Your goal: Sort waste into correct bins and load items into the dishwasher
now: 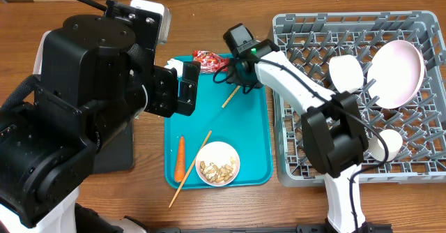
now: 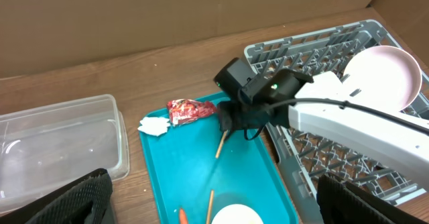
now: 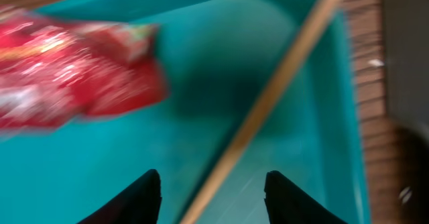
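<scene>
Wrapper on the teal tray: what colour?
The wrapper is red with small white glints; clearest in the left wrist view.

The overhead camera hangs above the table and looks straight down, far enough off to take in the whole teal tray (image 1: 254,149), the grey dish rack (image 1: 348,18) to its right and both arms reaching in from the near edge.

The left wrist camera rides high and tilts forward and down towards the far side. It takes in the clear tub (image 2: 60,137), the tray's far end, a corner of the rack and the right arm (image 2: 355,120), with its own dark fingers (image 2: 67,200) in the bottom corners.

The right wrist camera sits very close over the tray floor, blurred, its fingertips (image 3: 141,197) at the bottom edge.

All three share the red wrapper (image 3: 74,70) and the chopstick (image 3: 268,103) beside it.
</scene>
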Robot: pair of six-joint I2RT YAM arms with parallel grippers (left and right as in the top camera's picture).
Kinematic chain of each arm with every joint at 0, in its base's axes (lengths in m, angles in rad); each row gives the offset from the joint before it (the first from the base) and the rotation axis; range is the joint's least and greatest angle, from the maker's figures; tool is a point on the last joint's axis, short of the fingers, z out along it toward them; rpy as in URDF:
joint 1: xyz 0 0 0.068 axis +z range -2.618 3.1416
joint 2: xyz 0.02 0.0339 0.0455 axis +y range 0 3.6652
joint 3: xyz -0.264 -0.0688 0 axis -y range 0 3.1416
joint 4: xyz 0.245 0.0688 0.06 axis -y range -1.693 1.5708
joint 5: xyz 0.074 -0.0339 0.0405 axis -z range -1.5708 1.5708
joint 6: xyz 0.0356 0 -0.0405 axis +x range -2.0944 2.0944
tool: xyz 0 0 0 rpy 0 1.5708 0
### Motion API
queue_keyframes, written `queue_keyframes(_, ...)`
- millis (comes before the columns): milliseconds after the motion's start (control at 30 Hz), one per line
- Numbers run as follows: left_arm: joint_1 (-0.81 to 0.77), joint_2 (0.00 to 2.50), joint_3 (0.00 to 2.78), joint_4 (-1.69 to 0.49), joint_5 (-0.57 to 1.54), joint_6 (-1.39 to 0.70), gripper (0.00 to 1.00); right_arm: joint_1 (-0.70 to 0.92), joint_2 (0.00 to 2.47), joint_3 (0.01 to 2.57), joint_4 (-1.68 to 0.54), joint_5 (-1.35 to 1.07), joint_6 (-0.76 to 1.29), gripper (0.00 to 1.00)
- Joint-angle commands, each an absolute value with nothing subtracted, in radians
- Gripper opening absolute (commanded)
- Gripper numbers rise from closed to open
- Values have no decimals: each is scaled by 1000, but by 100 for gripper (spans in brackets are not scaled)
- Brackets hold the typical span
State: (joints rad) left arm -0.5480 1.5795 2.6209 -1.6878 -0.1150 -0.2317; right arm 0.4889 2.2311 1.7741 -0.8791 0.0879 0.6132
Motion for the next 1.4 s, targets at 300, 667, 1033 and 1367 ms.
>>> queue_keyframes(300, -543, 1582, 2620, -1689, -106, -221, 100, 455, 2332, 1781, -822, 20, 656, 29)
queue_keyframes(667, -543, 1582, 2620, -1689, -106, -221, 100, 454, 2295, 1840, -1015, 24, 525, 6)
queue_keyframes(1033, -543, 1582, 2620, -1689, -106, -221, 100, 460, 2043, 1870, -1119, -7, 408, 6)
queue_keyframes(1367, -543, 1582, 2620, -1689, -107, -221, 100, 426, 1877, 1870, -1185, 39, 247, 8)
